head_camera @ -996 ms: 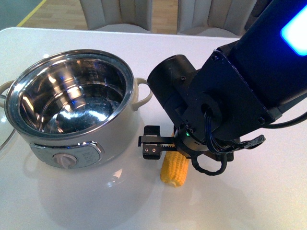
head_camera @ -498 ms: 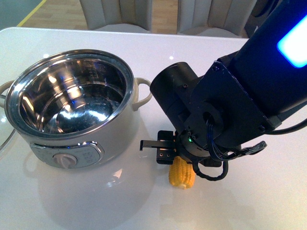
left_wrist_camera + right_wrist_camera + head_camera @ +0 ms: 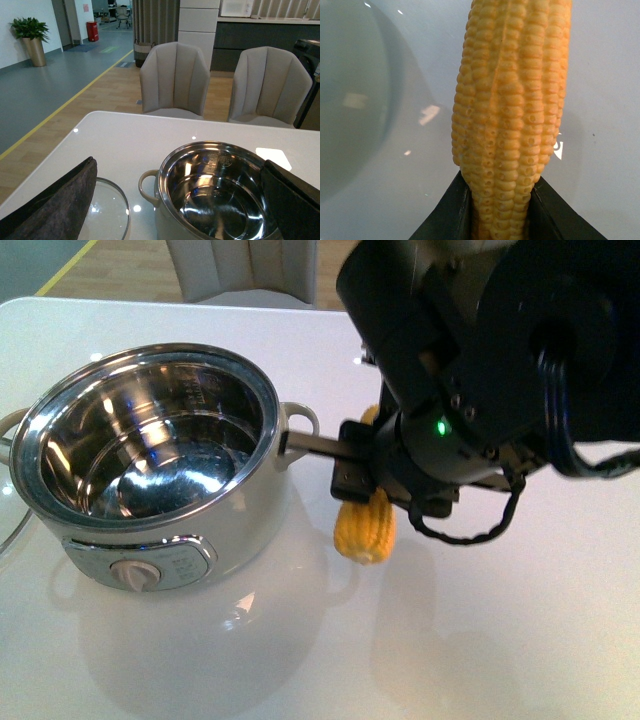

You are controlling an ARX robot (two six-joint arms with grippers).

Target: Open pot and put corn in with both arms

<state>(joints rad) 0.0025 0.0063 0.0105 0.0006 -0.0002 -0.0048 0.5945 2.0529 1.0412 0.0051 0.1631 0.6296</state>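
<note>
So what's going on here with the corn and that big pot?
The robot's right hand is gripping a corn cob, holding it up beside the open pot, not yet over it. The pot is empty, and its glass lid lies on the table on the pot's other side. The corn cob has yet to go in.

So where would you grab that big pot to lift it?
Probably by its two loop handles, coming in from each side. The pot is wide and round with a smooth white wall, which is hard to pinch. One handle sticks out beside the corn, and the other handle sits opposite. The pot stands upright, so lifting both evenly should keep it level.
</note>
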